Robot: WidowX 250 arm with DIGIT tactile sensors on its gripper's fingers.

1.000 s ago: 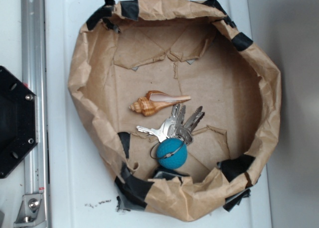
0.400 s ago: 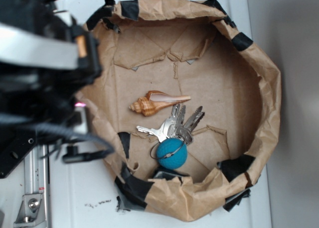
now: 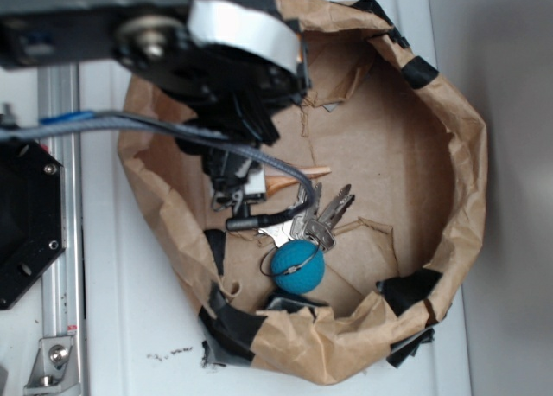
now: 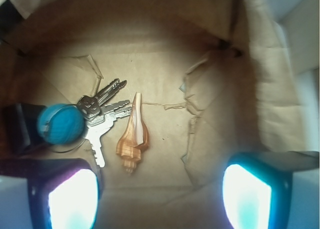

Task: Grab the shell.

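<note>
The small tan and orange-brown spiral shell [image 4: 132,136] is lying on the brown paper floor of the big crumpled paper bowl [image 3: 467,154], near the middle. A second ago the bowl had the arm over only its left edge. Now the black robot arm [image 3: 207,59] is reaching in over the shell, so only its thin pointed tail [image 3: 298,178] is peeking out from above. This likely means the grab is just starting. The gripper [image 4: 160,199] is hanging above the shell, wide open and holding nothing. Just beside the shell, the bunch of silver keys [image 4: 100,116] is lying almost touching it, with a round teal felt ball [image 4: 60,125] past them. The keys could get pinched too.
</note>
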